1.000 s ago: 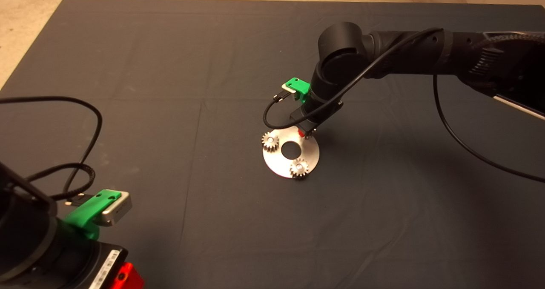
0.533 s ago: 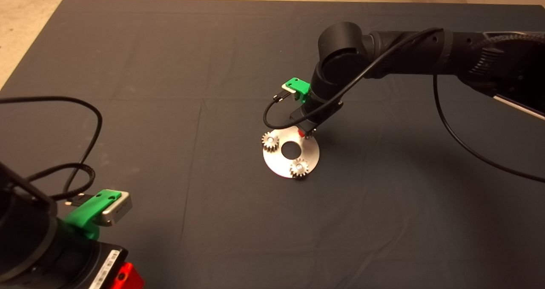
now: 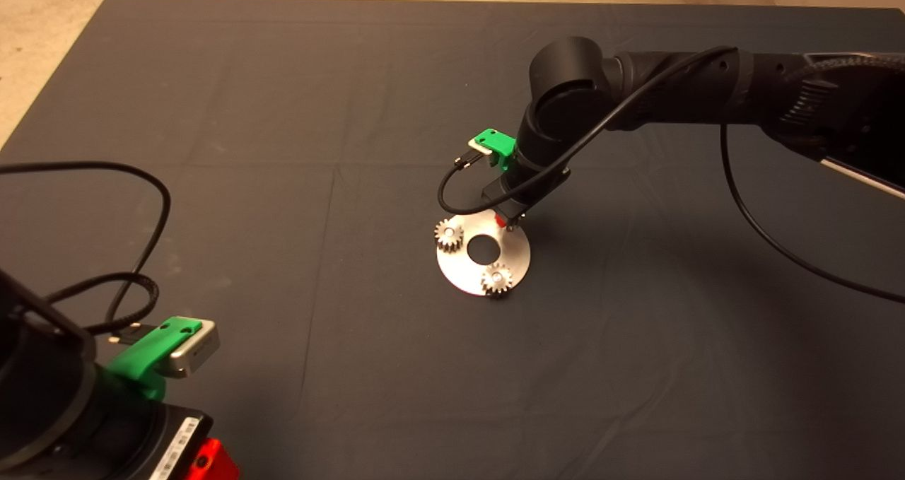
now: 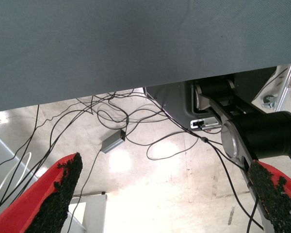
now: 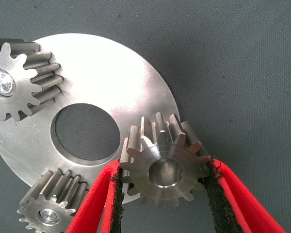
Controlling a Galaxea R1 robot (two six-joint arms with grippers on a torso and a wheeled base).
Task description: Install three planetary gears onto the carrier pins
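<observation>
Dark mat (image 3: 283,148) covering the bench, pale floor (image 3: 42,13) showing along the far edge. Silver disc (image 3: 463,271) lying flat near mid-mat. Two planetary gears seated on carrier pins: one gear (image 3: 448,235) at the disc's left rim, another (image 3: 497,279) at its near rim, pin tips (image 5: 2,81) shining through the centre holes. Right tool (image 3: 508,222) reaching in from the right, poised over the disc's far rim. Fingers (image 5: 99,204) pinching the third gear (image 5: 164,167) by its teeth, held over the disc edge; pin beneath hidden, seating impossible to tell. Left tool (image 4: 165,194) parked at the lower left, spread wide, gripping nothing, facing cables (image 4: 136,126) on the floor. Against half a second back: nothing shifting, right tool keeping the same spot.
</observation>
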